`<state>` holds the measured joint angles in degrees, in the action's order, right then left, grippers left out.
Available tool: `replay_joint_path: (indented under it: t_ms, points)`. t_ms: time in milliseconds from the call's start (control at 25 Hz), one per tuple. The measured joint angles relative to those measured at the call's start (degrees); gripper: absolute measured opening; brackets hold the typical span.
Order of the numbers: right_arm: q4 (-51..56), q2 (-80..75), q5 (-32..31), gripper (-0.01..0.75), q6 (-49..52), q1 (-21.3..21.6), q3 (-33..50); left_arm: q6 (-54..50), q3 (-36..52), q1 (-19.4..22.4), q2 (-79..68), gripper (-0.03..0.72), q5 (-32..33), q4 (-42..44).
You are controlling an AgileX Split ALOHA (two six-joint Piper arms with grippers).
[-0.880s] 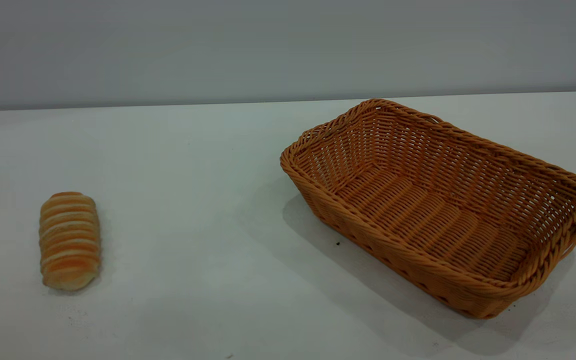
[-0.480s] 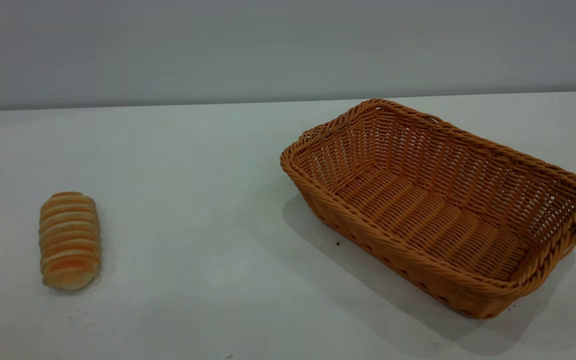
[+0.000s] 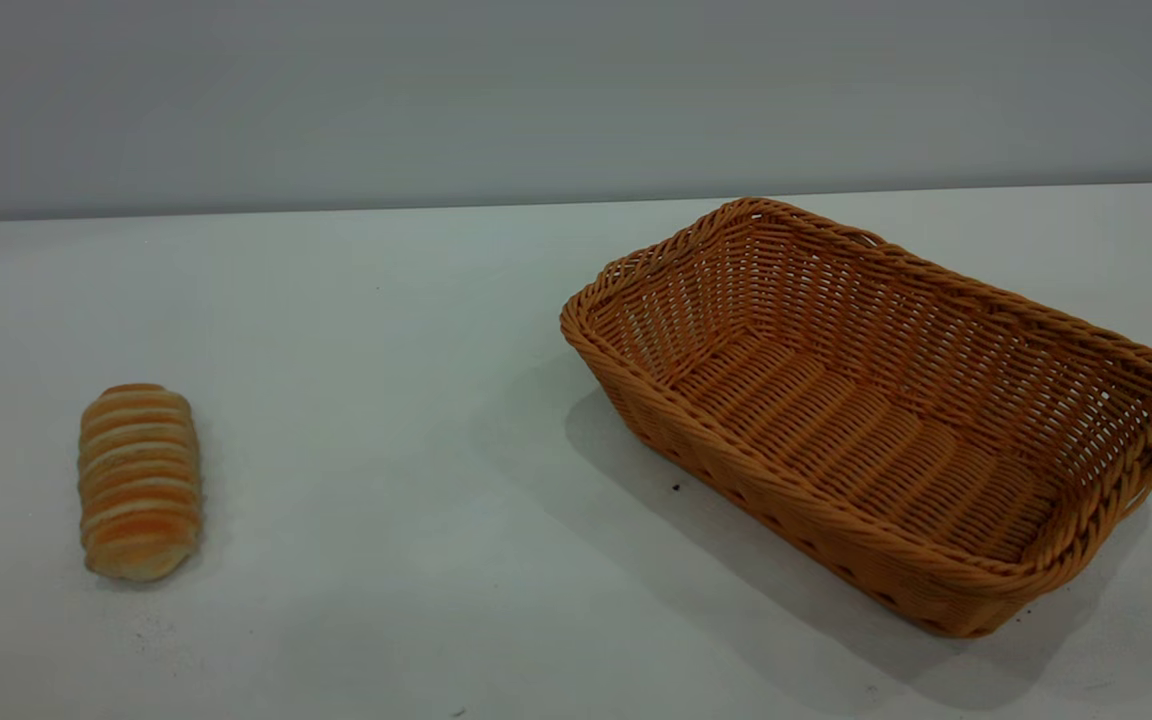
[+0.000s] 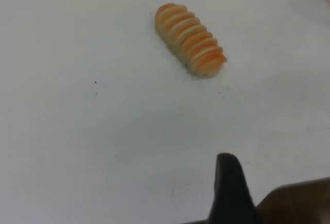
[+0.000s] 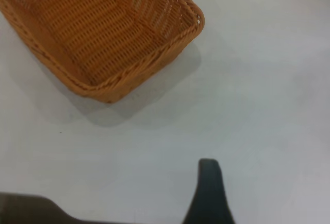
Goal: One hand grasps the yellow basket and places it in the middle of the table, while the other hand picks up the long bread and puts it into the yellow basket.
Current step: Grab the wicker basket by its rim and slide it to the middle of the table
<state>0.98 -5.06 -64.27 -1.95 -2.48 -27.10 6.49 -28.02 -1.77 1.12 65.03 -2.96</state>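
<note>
The long bread (image 3: 139,482) lies on the white table (image 3: 386,400) at the front left; it is golden-orange with pale stripes. It also shows in the left wrist view (image 4: 190,46). The yellow basket (image 3: 1116,470), a big woven tray, stands empty at the right, and one end of it shows in the right wrist view (image 5: 103,33). Neither arm shows in the exterior view. A black part of my left gripper (image 4: 229,183) hangs above bare table, well short of the bread. A black part of my right gripper (image 5: 209,188) hangs above bare table, apart from the basket's near corner.
A grey wall runs behind the table's far edge. A few tiny dark specks (image 3: 676,487) dot the tabletop near the basket. A brown edge (image 4: 299,203) shows beside the left gripper in the left wrist view.
</note>
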Motion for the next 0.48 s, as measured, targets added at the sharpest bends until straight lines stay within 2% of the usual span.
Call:
replay_joint_path:
  t_ms: [200,480]
  points:
    - [0.00,0.00,0.00,0.583,0.00,0.00,0.00,0.00,0.00,-0.15,0.00,0.531,0.00,0.00]
    - [1.27,0.00,0.00,0.584,0.00,0.00,0.00,-0.20,0.00,-2.56,0.00,0.531,0.00,0.05]
